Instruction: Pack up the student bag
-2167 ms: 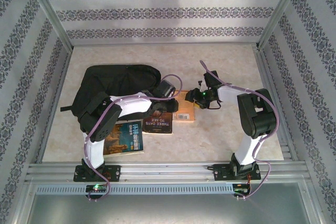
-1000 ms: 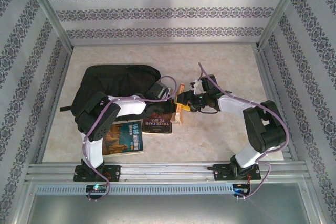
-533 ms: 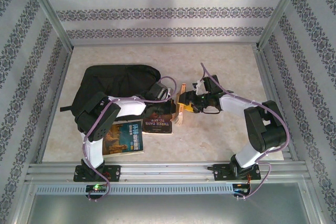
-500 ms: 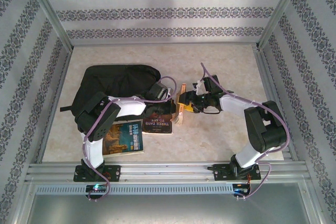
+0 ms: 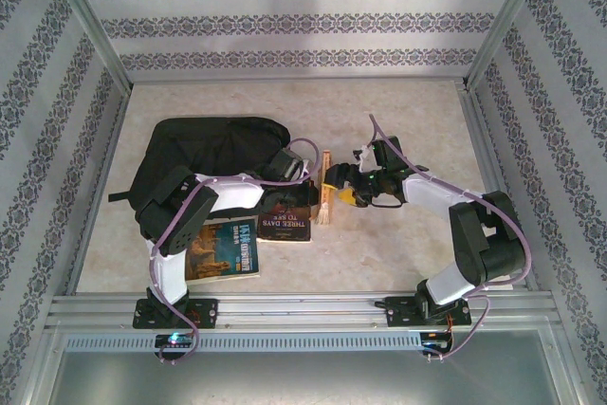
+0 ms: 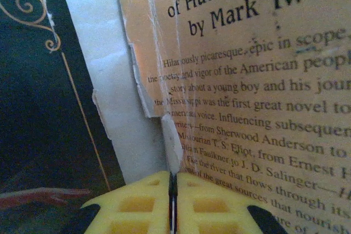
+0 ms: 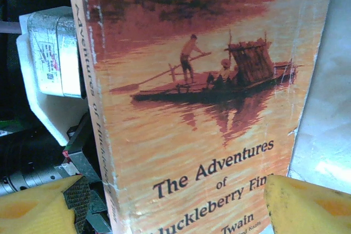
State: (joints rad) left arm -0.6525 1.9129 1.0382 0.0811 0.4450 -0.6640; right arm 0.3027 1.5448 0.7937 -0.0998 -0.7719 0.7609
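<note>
Student bag (image 5: 204, 144) lies flat; left fingers (image 6: 137, 206) pinch book (image 6: 263, 108).

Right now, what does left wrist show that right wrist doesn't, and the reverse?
Left wrist only: the Huck Finn book from behind, its back blurb and torn edge, a dark book with gold scrollwork beside it, and the left claw shut.
Right wrist only: the front cover with raft picture and title, the spine, the right claw with fingers apart, and part of the left arm.
Both: the same Huck Finn book, seen from opposite sides.
</note>
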